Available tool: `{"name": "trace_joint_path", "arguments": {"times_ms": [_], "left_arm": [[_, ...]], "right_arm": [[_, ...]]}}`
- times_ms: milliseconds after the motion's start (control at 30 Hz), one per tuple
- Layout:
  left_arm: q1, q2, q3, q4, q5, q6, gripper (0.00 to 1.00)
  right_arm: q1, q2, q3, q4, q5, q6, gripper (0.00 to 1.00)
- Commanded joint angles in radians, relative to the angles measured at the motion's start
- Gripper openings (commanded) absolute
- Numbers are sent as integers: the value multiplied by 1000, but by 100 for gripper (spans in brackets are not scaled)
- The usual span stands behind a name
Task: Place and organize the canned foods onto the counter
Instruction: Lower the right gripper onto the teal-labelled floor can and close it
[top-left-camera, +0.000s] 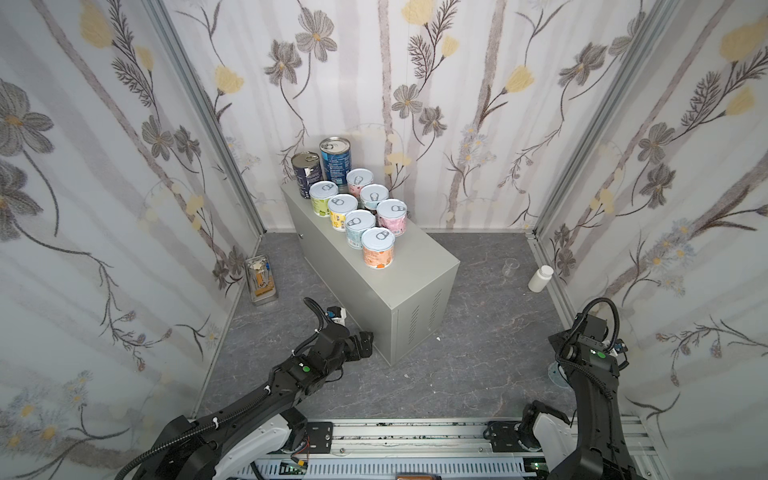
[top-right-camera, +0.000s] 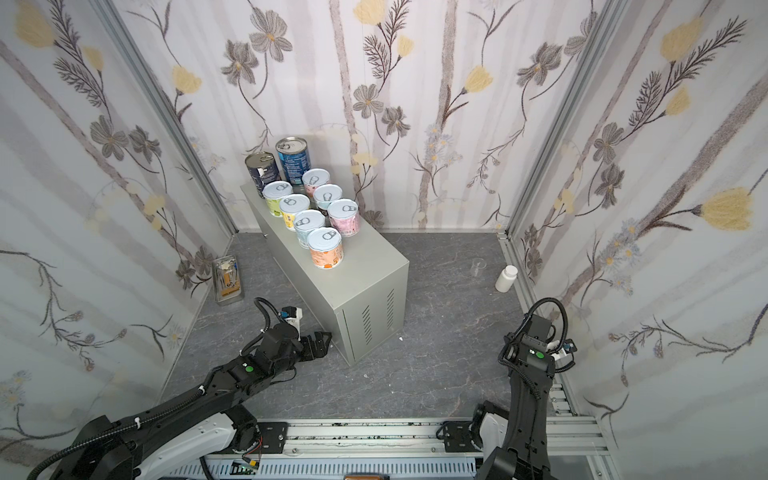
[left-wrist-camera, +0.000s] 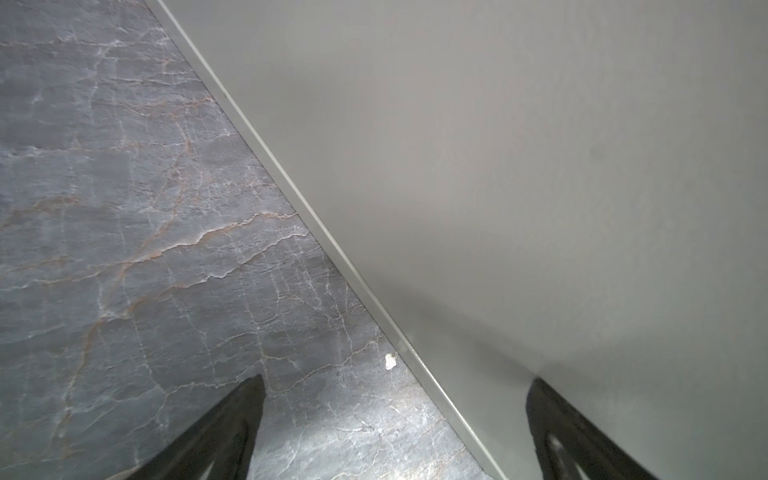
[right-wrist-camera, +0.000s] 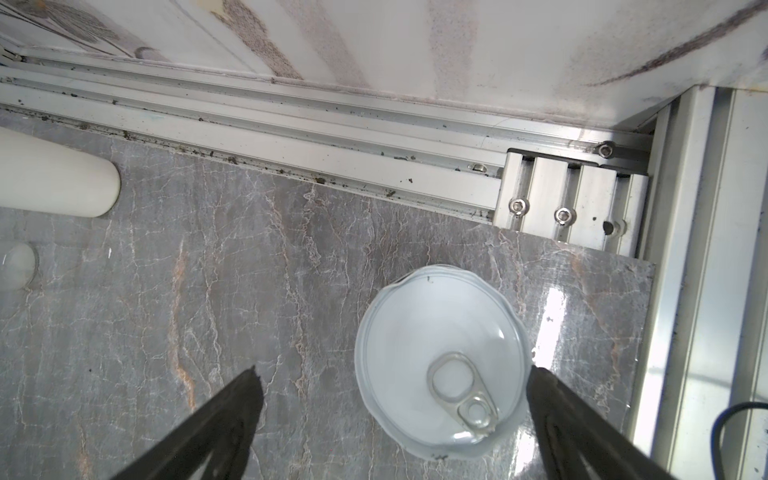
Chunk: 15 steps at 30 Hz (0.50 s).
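Observation:
The counter (top-left-camera: 415, 266) is a light grey metal cabinet standing on the dark marbled floor. At its far end stand two tall dark blue cans (top-left-camera: 336, 160) and several short pastel cans (top-left-camera: 360, 226) in two rows. Another short can (right-wrist-camera: 440, 332) stands upright on the floor by the right wall rail, showing its pale pull-tab lid. My right gripper (right-wrist-camera: 395, 370) hangs open over that can, one finger at its rim, gripping nothing. My left gripper (top-left-camera: 362, 343) is open and empty, low beside the cabinet's near left corner, with the cabinet's bottom edge (left-wrist-camera: 332, 245) passing between its fingers.
A white pill bottle (top-left-camera: 540, 278) and a small clear glass cup (top-left-camera: 510, 267) stand on the floor at the right wall. A clear box of tools (top-left-camera: 261, 280) sits by the left wall. An aluminium rail (top-left-camera: 415, 432) runs along the front.

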Motion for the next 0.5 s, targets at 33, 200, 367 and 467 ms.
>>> {"name": "trace_joint_path", "arguments": {"times_ms": [33, 200, 367, 467], "left_arm": [[-5, 14, 14, 39, -9, -4, 100], [-8, 25, 17, 41, -9, -2, 100], [-9, 40, 19, 49, -10, -2, 100], [-10, 52, 18, 55, -8, -1, 100]], "right_arm": [[-3, 41, -8, 46, 48, 52, 100], [-5, 78, -10, 55, 57, 66, 100], [-9, 115, -20, 87, 52, 69, 100], [-9, 144, -24, 103, 49, 68, 100]]}}
